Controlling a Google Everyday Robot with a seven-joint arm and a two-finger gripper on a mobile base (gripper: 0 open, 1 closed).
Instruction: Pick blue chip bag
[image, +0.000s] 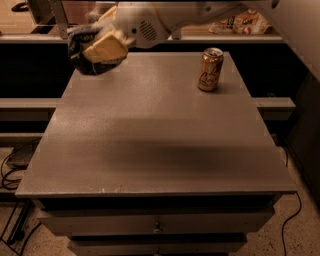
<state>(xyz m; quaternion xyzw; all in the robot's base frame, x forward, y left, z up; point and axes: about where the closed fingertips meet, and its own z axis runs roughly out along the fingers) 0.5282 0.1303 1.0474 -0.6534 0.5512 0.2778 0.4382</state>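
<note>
The blue chip bag (82, 52) is a dark crumpled bag held up in the air above the table's far left corner. My gripper (102, 50) is shut on it, with a tan finger pad (106, 49) pressed across its front. The white arm reaches in from the upper right along the top of the view. Most of the bag's lettering is hidden by the fingers.
A gold soda can (210, 69) stands upright at the far right of the grey table (150, 150). Drawers sit under the table's front edge. A shelf with packages (245, 22) runs behind. Cables lie on the floor at the left and right.
</note>
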